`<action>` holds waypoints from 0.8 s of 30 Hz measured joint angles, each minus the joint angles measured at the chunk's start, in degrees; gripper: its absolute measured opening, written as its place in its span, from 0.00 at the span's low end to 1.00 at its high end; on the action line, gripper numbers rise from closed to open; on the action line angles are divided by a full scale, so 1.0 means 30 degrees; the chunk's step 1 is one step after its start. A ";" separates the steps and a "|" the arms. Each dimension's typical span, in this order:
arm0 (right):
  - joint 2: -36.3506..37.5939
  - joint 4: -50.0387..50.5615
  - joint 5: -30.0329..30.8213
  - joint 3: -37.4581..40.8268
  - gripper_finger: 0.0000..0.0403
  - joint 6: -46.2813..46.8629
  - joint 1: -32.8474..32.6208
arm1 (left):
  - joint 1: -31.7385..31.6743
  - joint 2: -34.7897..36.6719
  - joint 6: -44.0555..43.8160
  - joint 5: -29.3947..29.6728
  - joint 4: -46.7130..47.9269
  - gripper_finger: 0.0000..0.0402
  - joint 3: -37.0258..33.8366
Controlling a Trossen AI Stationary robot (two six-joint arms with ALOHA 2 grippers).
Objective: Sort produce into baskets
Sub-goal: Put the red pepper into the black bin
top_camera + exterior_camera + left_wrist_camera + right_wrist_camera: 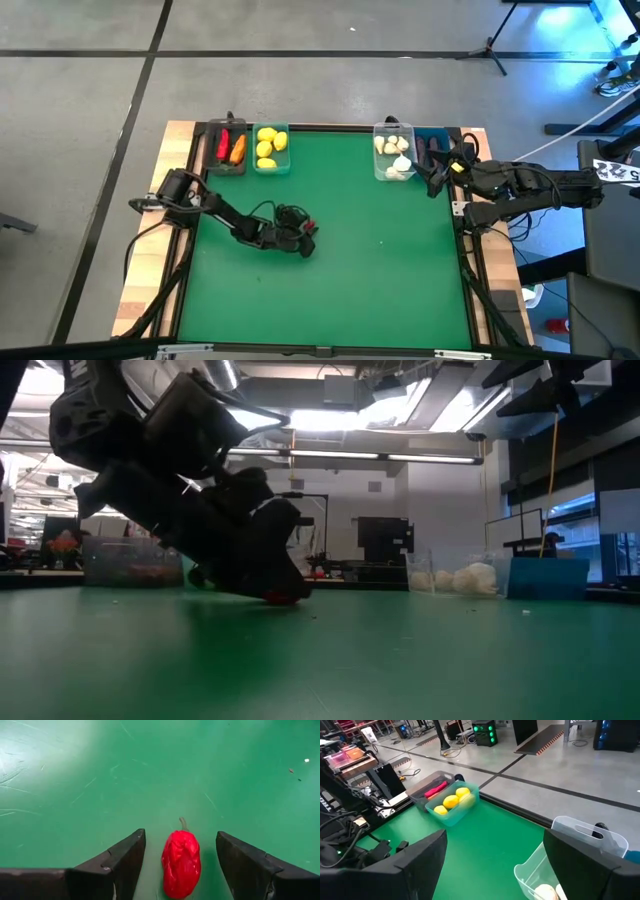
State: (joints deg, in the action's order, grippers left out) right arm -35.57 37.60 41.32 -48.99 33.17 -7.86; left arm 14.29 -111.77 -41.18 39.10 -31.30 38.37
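A small red pepper (181, 862) lies on the green mat (380, 260), left of the middle. My left gripper (180, 865) is low over the mat and open. One finger stands on each side of the pepper, with mat showing in both gaps. The red pepper (280, 598) also shows under the gripper in the low view. My right gripper (437, 178) hangs open and empty above the far right, by the clear basket (394, 152) of white garlic and the blue basket (432, 145). At far left stand the dark basket (227, 148) and the teal basket (271, 148) of lemons.
The dark basket holds a red piece and an orange carrot (238, 149). A raised dark rim (330, 127) frames the mat. The green mat between the two pairs of baskets and toward the near edge is bare. Cables lie beside the left arm's base (170, 195).
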 joint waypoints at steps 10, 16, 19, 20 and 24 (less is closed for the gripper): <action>0.0000 -0.0005 0.0000 0.0000 0.82 0.0000 0.0003 | 0.0092 0.0066 0.0660 0.0348 0.0719 0.44 -0.0030; 0.0000 -0.0022 0.0000 0.0000 0.82 0.0000 0.0007 | 0.0077 0.0254 0.0588 0.0350 0.0863 0.31 0.0044; 0.0000 -0.0029 -0.0001 0.0000 0.82 -0.0005 0.0004 | 0.0079 0.0626 0.0893 -0.0222 0.1190 0.27 0.0322; 0.0000 -0.0045 0.0000 0.0000 0.82 -0.0007 0.0000 | 0.0113 0.0817 0.1030 -0.0542 0.1185 0.26 0.0463; 0.0000 -0.0066 -0.0007 0.0000 0.82 -0.0006 0.0004 | 0.0064 0.2629 0.1193 -0.0450 0.1063 0.23 0.0555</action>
State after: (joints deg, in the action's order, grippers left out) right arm -35.57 37.41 41.30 -48.99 33.15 -7.85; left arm 14.48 -103.88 -37.60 37.76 -28.11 40.04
